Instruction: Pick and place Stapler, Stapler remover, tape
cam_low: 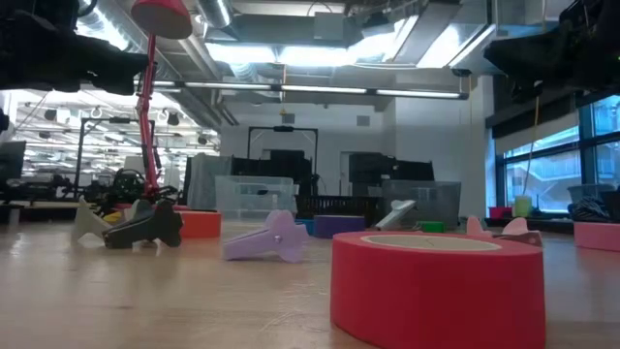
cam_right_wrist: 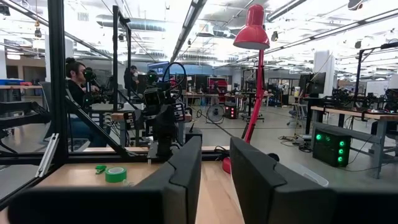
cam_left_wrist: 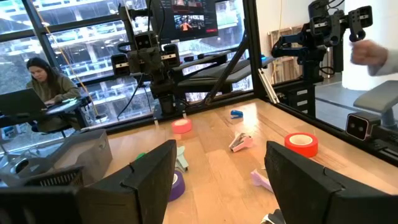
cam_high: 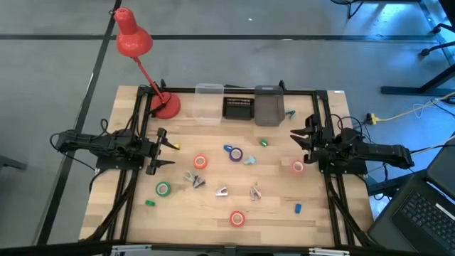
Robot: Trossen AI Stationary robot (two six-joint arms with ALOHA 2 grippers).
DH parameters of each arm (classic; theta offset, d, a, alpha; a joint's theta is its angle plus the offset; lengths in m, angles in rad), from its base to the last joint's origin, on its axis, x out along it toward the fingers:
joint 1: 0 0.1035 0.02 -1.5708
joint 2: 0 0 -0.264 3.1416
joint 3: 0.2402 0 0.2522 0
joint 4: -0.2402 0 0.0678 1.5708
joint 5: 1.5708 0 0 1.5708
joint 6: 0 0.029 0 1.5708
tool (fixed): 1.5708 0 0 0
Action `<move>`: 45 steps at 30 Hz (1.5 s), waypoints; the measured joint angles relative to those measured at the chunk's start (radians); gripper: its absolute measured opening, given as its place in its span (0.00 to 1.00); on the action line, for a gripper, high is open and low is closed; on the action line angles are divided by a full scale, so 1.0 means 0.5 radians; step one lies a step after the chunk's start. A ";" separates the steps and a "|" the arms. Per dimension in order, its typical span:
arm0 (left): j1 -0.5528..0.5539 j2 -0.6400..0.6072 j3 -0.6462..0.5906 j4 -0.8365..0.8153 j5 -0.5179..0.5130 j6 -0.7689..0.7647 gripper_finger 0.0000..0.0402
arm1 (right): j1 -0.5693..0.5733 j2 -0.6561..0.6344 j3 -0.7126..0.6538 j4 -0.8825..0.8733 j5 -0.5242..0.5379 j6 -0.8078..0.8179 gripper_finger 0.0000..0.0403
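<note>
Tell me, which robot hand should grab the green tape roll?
The left hand, probably. The green tape roll lies on the left side of the table, just in front of that open hand. The right hand waits at the far edge, with other items between.

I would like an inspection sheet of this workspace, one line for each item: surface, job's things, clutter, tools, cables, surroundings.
Surface: wooden table inside a black frame.
Job's things: tape rolls lie scattered: red-orange, red-orange, red-orange, green, purple-blue. Small staple removers lie mid-table. Tiny coloured staplers lie scattered.
Clutter: red desk lamp, clear bin, black basket, grey box.
Tools: left tool open, empty, at the left edge; right tool holds nothing, partly closed, at the right edge.
Cables: yellow cable on the floor, right of the table.
Surroundings: person seated at a laptop beyond the table.
</note>
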 joint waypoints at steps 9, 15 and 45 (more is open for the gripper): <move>0.000 0.000 0.000 0.000 0.001 0.000 0.59 | 0.000 0.000 0.001 0.086 0.001 -0.001 0.22; 0.000 0.000 0.001 -0.001 0.000 0.000 0.59 | 0.000 0.046 0.071 0.187 0.007 0.209 0.22; -0.001 0.000 0.000 0.064 -0.131 0.263 0.59 | -1.477 1.793 1.638 -2.465 0.475 0.453 0.22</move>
